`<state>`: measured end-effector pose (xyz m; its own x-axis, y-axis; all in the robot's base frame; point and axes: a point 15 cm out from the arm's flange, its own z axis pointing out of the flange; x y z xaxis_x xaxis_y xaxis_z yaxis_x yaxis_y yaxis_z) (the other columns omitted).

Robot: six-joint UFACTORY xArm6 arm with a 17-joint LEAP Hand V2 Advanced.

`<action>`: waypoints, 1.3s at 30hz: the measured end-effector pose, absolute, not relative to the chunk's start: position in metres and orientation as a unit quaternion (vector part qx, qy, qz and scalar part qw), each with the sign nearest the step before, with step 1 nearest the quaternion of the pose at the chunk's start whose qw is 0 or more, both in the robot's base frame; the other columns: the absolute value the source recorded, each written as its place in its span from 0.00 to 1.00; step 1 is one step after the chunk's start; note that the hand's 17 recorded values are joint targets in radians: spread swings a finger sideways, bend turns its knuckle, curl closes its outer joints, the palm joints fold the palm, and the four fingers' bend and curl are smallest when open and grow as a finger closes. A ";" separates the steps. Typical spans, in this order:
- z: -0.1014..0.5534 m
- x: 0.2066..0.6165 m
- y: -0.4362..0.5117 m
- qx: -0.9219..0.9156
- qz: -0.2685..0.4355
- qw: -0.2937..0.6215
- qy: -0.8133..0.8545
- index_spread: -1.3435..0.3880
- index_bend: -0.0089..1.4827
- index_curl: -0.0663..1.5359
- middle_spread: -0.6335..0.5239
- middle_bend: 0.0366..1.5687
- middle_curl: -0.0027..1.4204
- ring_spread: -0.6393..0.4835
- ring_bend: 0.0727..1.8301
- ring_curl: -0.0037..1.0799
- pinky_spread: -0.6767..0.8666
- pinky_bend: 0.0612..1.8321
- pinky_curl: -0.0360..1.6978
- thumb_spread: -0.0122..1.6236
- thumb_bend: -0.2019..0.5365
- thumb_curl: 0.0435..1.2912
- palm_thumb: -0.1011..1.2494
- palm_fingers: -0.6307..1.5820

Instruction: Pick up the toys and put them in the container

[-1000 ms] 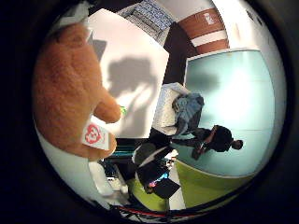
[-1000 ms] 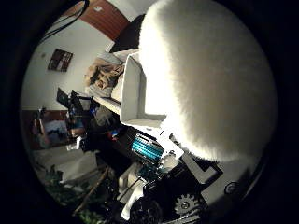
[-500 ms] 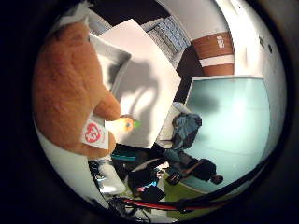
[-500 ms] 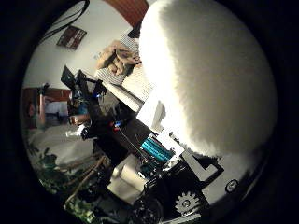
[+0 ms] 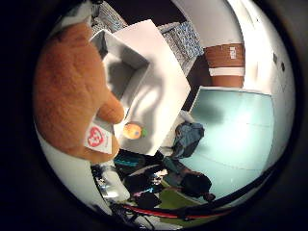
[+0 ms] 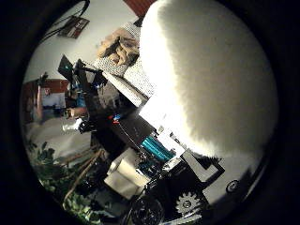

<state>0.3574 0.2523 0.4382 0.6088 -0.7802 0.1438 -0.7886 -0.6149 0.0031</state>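
A brown plush toy with a red heart tag lies close against my palm in the little finger side view. White fur of a plush fills much of the thumb side view. A white open container stands on a white table beyond the toy. A small orange toy lies on the table near its edge.
Beyond the table there is a teal wall with a person in dark clothes in front of it. Black equipment on stands, a teal device and some tan plush things farther off show in the thumb side view.
Both views have swung with the hand. The container and table now show more fully in the little finger side view, and so does the orange toy. The plush toy stays fixed against the palm.
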 end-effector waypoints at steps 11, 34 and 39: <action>0.437 0.371 0.234 0.885 0.063 0.034 -0.459 0.48 0.25 0.48 0.36 0.40 0.52 0.36 0.48 0.56 0.34 0.41 0.49 0.64 0.24 0.41 0.64 0.35; 0.446 0.370 0.114 0.837 0.054 0.047 -0.542 0.53 0.11 0.24 0.50 0.15 0.26 0.63 0.24 0.25 0.76 0.27 0.29 0.69 0.25 0.30 0.59 0.39; 0.429 0.349 0.044 0.807 0.040 0.061 -0.586 0.54 0.11 0.22 0.50 0.15 0.25 0.64 0.24 0.23 0.75 0.27 0.27 0.69 0.24 0.29 0.57 0.38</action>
